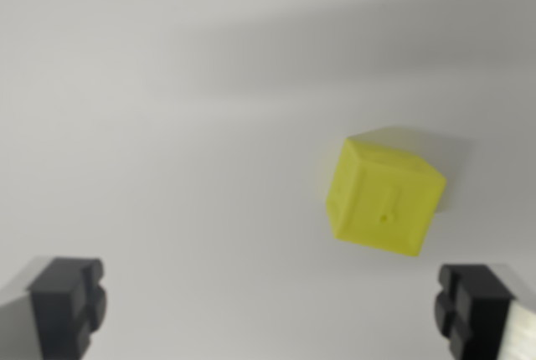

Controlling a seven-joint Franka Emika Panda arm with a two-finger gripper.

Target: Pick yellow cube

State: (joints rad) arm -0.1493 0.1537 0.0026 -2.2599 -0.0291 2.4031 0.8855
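**Operator:** Yellow cube (383, 201) is not yet picked. I see it resting on the pale table (167, 126), at about 3 o'clock from the middle of the wrist view, rotated so one corner edge faces the camera. A small notch or mark shows on its near face.

**Logger:** Gripper status?

**Operator:** My gripper (272, 310) is spread wide and holds nothing. One dark fingertip (69, 301) sits at 7 o'clock in the frame, the other at 5 o'clock. The cube lies beyond them, nearer the 5 o'clock finger than the other, and apart from both.

**Logger:** Progress entry?

**Operator:** I judge we are in the approach. Nothing of the grasp is done: no contact, no closure, no lift. Left to do, as I read it: shift toward the wrist view's right so the cube is centred between the fingers, possibly rotate the wrist to meet flat faces, descend, close, lift.

**Logger:** Containers?

**Operator:** None in view. No bin, tray or bowl, so nothing to log about contents. Only the cube, its shadow and a broad soft shadow band across the table near 12 o'clock. The picture is slightly blurred, so I leave finer surface detail unrecorded.
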